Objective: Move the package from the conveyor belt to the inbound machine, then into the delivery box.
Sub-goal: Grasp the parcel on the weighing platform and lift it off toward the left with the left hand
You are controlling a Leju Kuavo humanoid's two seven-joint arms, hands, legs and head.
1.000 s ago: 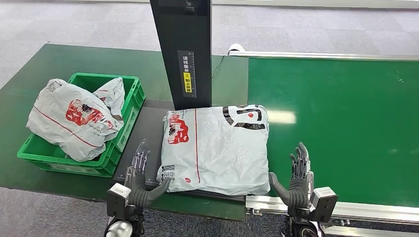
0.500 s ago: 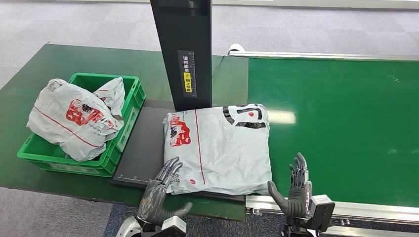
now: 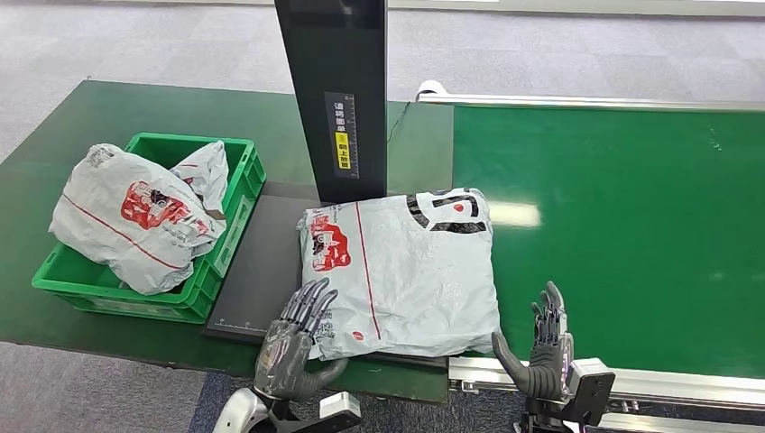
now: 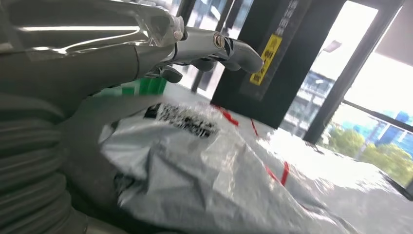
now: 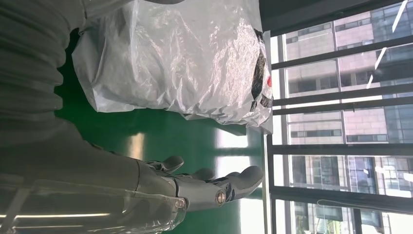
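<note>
1. So, the grey plastic mailer package with red print (image 3: 401,271) lies flat on the black scanner plate of the inbound machine (image 3: 257,271), its right part hanging over onto the green conveyor belt (image 3: 631,207).
2. The left hand (image 3: 296,347) is the nearer one: fingers hover above the package's near-left corner, thumb at the edge. It isn't lifting anything yet.
3. The right hand (image 3: 539,343) stands spread, holding nothing, just beside the near-right corner.
4. The package's long axis looks left-right, between the hands, with the green plastic delivery crate (image 3: 236,194) off to its left.
</note>
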